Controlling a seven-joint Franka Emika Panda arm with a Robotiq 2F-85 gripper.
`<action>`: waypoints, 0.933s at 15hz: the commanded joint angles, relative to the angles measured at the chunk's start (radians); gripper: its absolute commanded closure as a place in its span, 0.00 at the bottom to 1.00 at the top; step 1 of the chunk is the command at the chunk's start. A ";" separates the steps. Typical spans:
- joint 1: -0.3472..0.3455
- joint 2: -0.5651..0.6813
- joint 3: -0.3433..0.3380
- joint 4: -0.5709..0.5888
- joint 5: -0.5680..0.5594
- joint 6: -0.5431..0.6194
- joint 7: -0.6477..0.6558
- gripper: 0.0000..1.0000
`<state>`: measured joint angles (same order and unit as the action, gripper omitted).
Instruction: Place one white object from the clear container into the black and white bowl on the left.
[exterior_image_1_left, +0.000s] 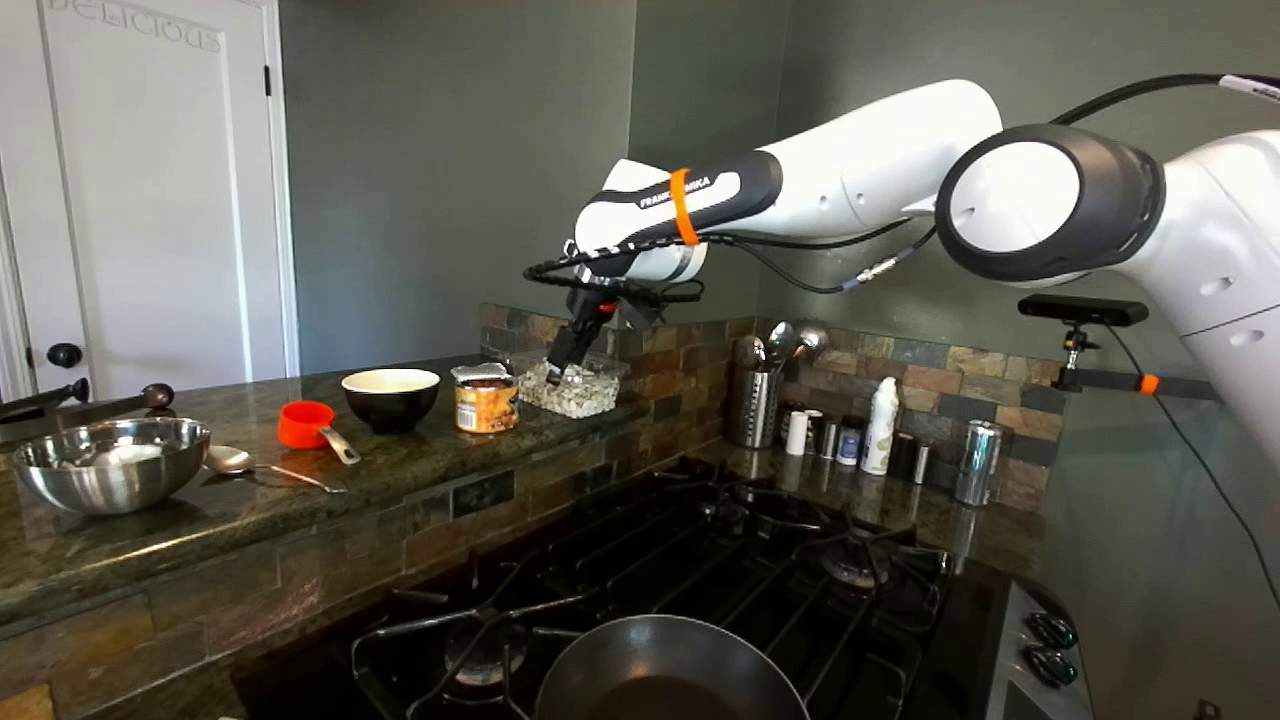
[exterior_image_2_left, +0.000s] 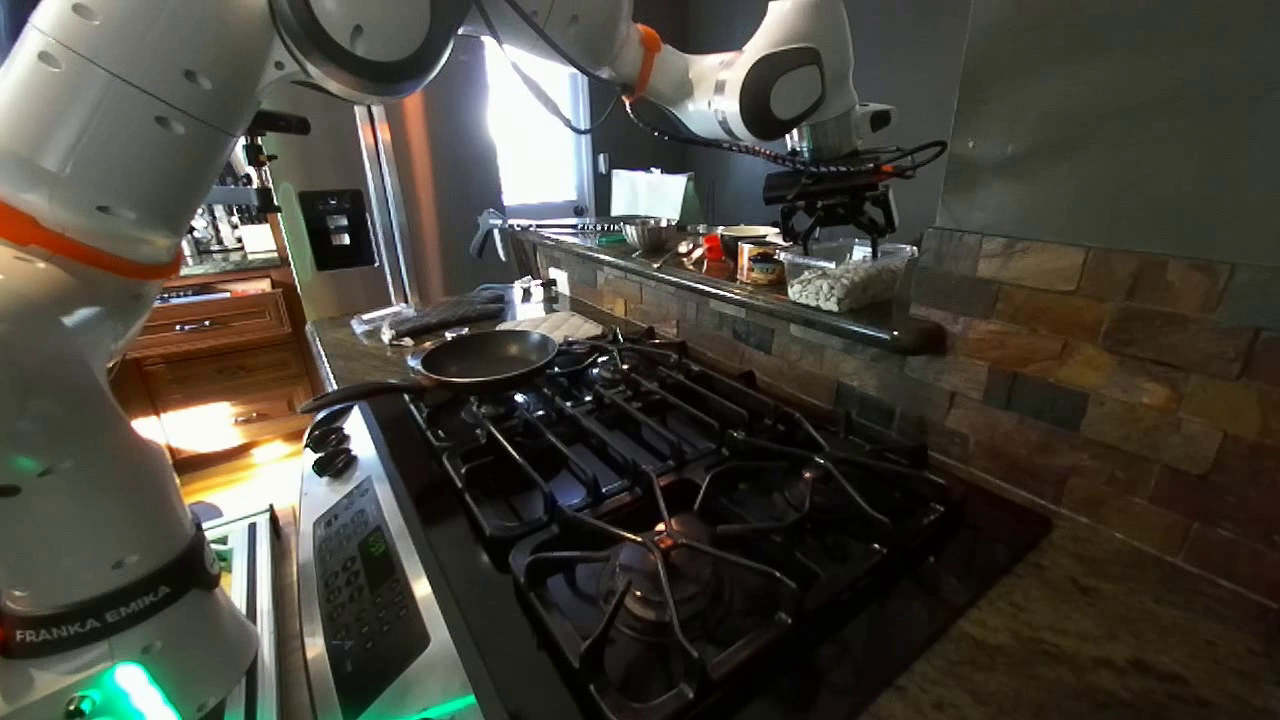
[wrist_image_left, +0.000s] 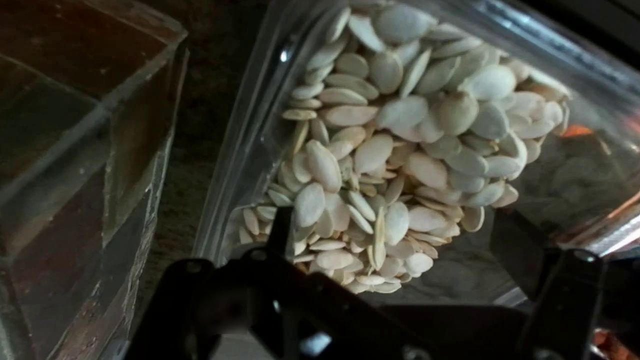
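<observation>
Plastic and see-through, the container (wrist_image_left: 247, 130) sits near the end of the table (exterior_image_1_left: 400, 458), and only the wrist view lets us pick out its whitish seeds (wrist_image_left: 372, 150) singly. Over them the gripper (wrist_image_left: 394, 215) has its fingers well apart; whether a tip touches a seed, we cannot tell. Past the orange-labelled can (exterior_image_1_left: 487, 406) just beside the container stands the black and white bowl (exterior_image_1_left: 390, 407), while a utensil holder (exterior_image_1_left: 752, 410) and wooden drawers (exterior_image_2_left: 215, 350) each reach us in an exterior view alone.
</observation>
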<state>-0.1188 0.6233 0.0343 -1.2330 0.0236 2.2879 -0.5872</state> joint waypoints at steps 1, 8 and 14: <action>-0.003 0.031 0.009 0.018 -0.026 0.017 0.005 0.00; -0.003 0.034 0.007 0.030 -0.037 0.009 0.011 0.65; -0.003 0.030 0.007 0.028 -0.039 0.014 0.012 1.00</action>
<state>-0.1208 0.6376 0.0343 -1.2129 0.0032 2.2944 -0.5872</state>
